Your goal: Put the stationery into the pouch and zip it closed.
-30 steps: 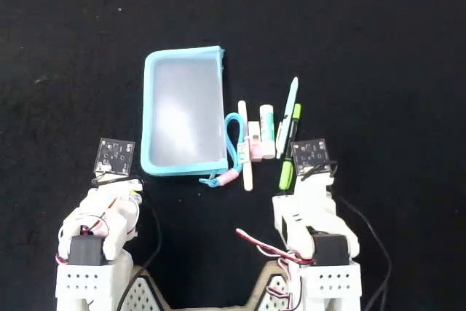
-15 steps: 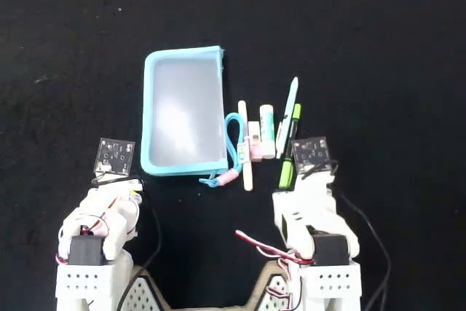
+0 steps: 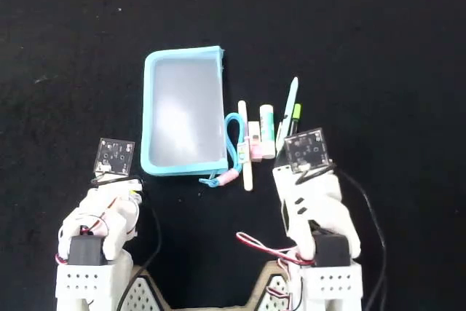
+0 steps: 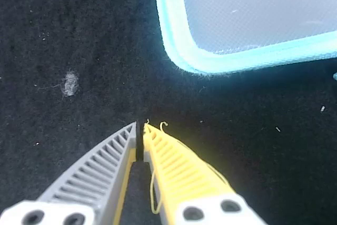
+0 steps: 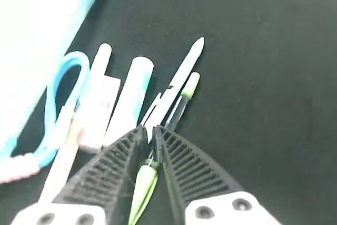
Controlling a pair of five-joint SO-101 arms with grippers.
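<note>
Pouch (image 3: 184, 111): one, translucent with a light-blue border, lying flat on the black table (image 3: 378, 71). From its 3 o'clock side, near the lower corner, one blue loop strap (image 3: 233, 136) curls out. Just past the strap I count five pieces of stationery, side by side and all outside the pouch: one long white stick (image 3: 245, 143), one pink-and-white block (image 3: 255, 147), one white tube (image 3: 267, 130), one white pen (image 3: 289, 103) and one green-and-black pen (image 5: 181, 101). My right gripper (image 5: 148, 129) hangs at 6 o'clock of the row, over the green-and-black pen, jaws drawn almost together and holding nothing. My left gripper (image 4: 139, 127) sits at 7 o'clock of the pouch, tips touching, empty.
</note>
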